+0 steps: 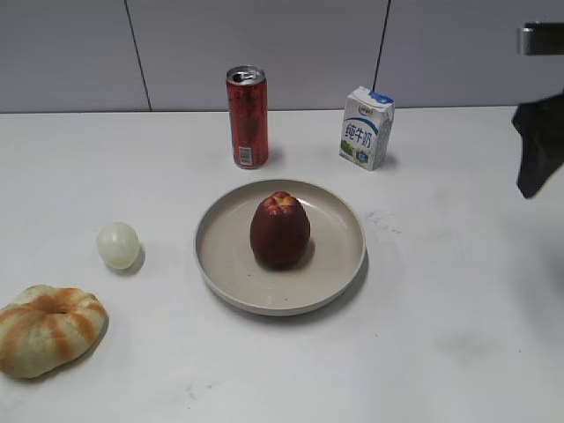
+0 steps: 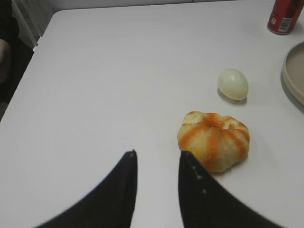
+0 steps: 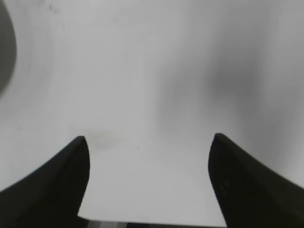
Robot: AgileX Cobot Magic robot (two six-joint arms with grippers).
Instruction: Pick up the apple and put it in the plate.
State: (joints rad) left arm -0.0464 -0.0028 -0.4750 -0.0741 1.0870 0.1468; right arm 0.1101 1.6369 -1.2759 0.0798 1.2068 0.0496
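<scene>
Standing nearest, striped orange-and-cream bread ring (image 1: 48, 330), then small pale round ball (image 1: 118, 245). Dark red lumpy apple (image 1: 279, 231) sits upright inside wide beige shallow plate (image 1: 220, 264): placing looks done. Left gripper (image 2: 156, 156) narrow, empty; right gripper (image 3: 148, 142) wide, empty, off right. Next: likely only retreat. Beyond: red can (image 1: 248, 117), milk carton (image 1: 367, 127).

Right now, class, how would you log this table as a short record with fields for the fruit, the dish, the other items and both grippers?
apple: upright in the plate, free of both grippers
plate: mid-table, holds only the apple
behind plate: can, milk carton
left of plate: pale ball, bread ring
left gripper: open, empty, over bare table
right gripper: open, empty
</scene>
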